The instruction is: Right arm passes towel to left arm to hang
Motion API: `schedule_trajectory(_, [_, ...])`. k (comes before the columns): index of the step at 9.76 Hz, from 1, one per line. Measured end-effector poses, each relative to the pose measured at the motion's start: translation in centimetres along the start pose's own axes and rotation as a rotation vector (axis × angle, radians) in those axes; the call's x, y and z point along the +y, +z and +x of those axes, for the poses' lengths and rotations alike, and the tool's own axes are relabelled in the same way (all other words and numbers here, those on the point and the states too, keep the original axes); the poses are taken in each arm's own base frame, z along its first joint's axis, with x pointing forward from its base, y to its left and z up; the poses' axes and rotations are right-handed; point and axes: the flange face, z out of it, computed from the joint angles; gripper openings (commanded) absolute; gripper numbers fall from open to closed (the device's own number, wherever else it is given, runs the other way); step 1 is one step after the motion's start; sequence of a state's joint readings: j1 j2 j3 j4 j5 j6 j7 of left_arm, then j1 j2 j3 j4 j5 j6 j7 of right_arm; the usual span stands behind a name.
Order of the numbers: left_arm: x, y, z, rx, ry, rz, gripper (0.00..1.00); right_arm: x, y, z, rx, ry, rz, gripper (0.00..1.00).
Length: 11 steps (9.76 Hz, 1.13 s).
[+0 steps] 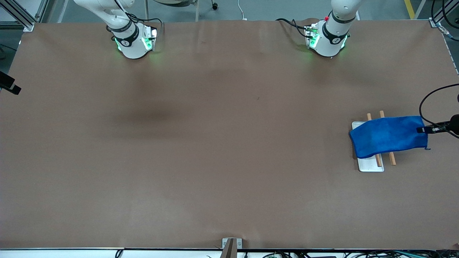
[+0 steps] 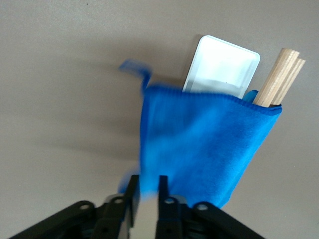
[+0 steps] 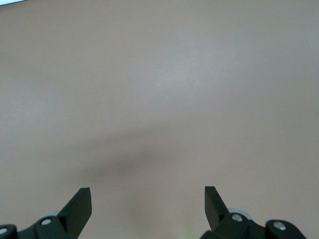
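Observation:
The blue towel (image 1: 389,135) (image 2: 204,139) hangs draped over two wooden rods (image 1: 391,157) (image 2: 279,74) of a small rack with a white base (image 1: 371,165) (image 2: 222,64), toward the left arm's end of the table. My left gripper (image 1: 420,129) (image 2: 148,178) is at the towel's outer end. Its fingers stand a little apart, and the towel's edge lies loosely in the gap between their tips. My right gripper (image 3: 148,191) hangs wide open over bare brown table with nothing between its fingers. Both arms' bases show in the front view.
A black cable (image 1: 430,98) loops over the table edge beside the left gripper. The left arm's base (image 1: 328,37) stands at the table's back edge. A black device (image 1: 9,84) pokes in at the right arm's end. A metal bracket (image 1: 231,247) sits at the front edge.

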<state>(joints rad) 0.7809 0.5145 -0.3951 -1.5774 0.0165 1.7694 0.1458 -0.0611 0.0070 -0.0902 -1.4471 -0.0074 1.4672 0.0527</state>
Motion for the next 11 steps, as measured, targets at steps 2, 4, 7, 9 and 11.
schedule_trajectory(2, [-1.0,0.0,-0.1,-0.001,-0.015,-0.007,1.0,0.0,0.0,0.0,0.0,0.002,0.0,1.0])
schedule_trajectory(4, [-0.1,-1.7,0.1,0.03,0.0,-0.003,1.0,0.0,0.0,0.0,0.002,0.002,0.0,1.0])
schedule_trajectory(7, [7.2,-8.0,-1.7,0.078,-0.014,0.022,1.0,0.0,0.0,0.1,0.003,0.003,0.015,1.0])
schedule_trajectory(9, [14.1,-13.0,-5.0,0.122,-0.045,0.063,1.0,0.1,0.0,0.1,0.003,0.004,0.017,1.0])
schedule_trajectory(11, [20.5,-17.3,-8.9,0.174,-0.044,0.108,1.0,0.0,0.0,0.1,0.004,0.004,0.02,1.0])
